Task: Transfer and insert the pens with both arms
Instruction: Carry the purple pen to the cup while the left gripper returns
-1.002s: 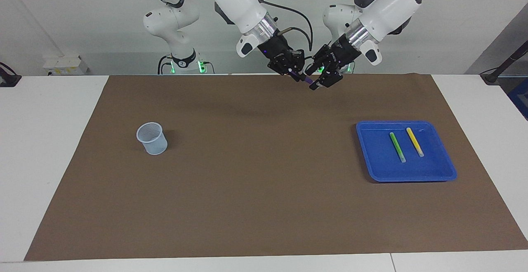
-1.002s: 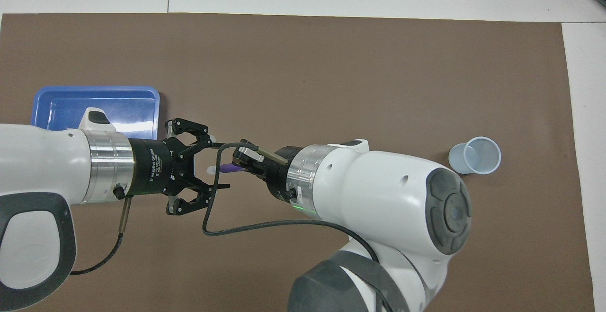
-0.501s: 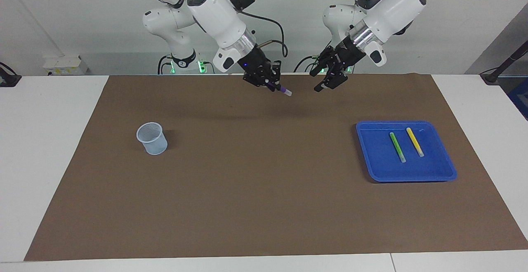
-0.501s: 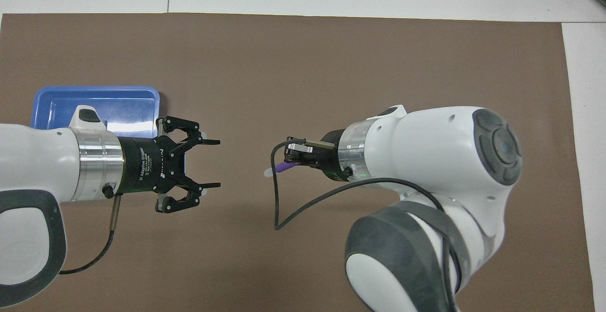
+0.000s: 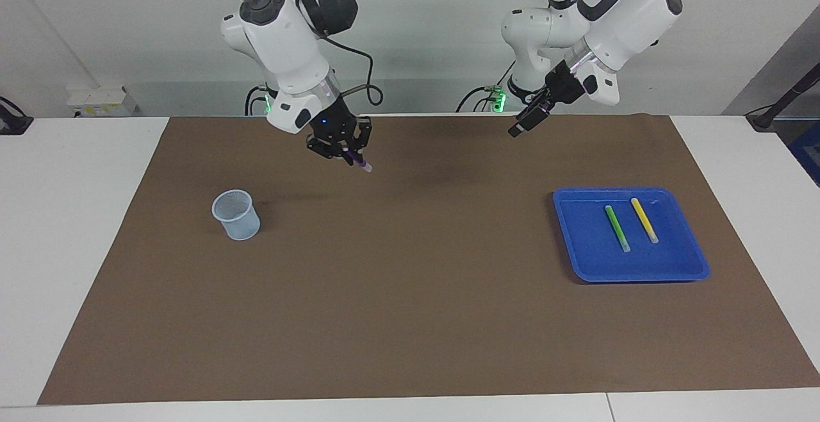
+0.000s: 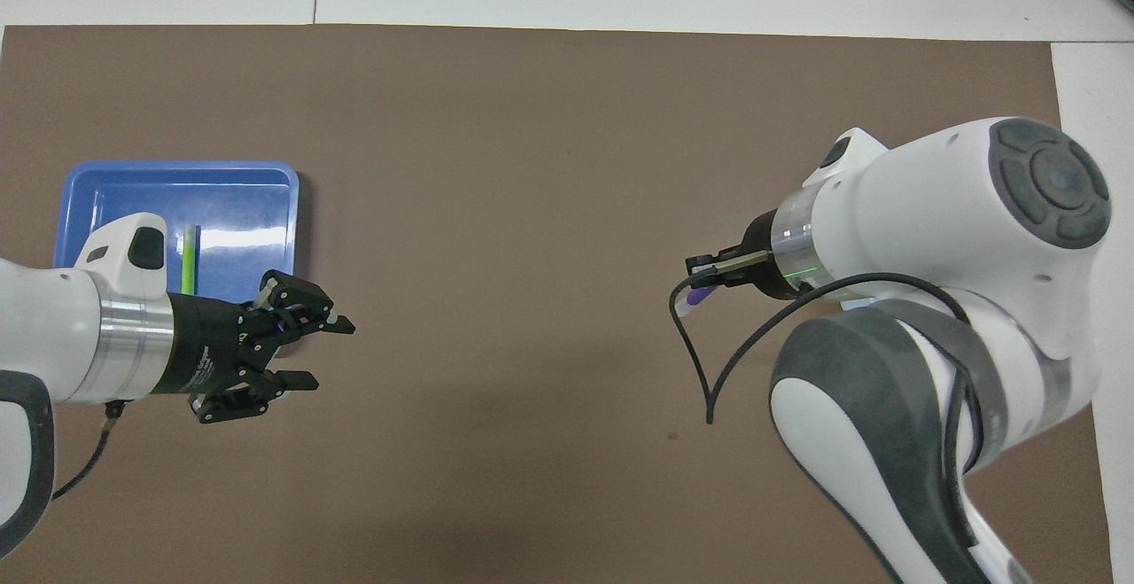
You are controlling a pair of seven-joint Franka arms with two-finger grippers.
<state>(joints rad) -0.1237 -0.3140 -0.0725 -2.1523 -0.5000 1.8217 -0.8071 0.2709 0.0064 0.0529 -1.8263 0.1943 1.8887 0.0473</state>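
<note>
Blue tray [image 5: 695, 267] is seen flat on the brown mat [image 5: 410, 319], toward the left arm's end of the table. Two pens are held in it, lying side by side and apart: green pen [image 5: 617, 228] and yellow pen [image 5: 644, 219], roughly parallel, each with its whitish end pointing away from the robots. In the overhead view only the green pen [image 6: 189, 248] is seen in the tray [image 6: 257, 198]; the rest is covered by the left arm's wrist.

Translucent cup [image 5: 236, 214] is noted upright on the mat toward the right arm's end, well apart from the tray. Nothing is made out inside it. It is hidden by the right arm in the overhead view.

Right gripper [image 5: 348, 152] is raised over the mat, between cup and table middle and nearer the cup's end. Its fingers are closed on the purple pen [image 5: 360, 162], which is held tilted, pale end pointing down and clear of the mat. The pen [image 6: 696, 297] is glimpsed under the wrist from above.

Left gripper [image 6: 326, 353] is raised over the mat just beside the tray's edge on the robots' side, fingers parted, nothing held.
</note>
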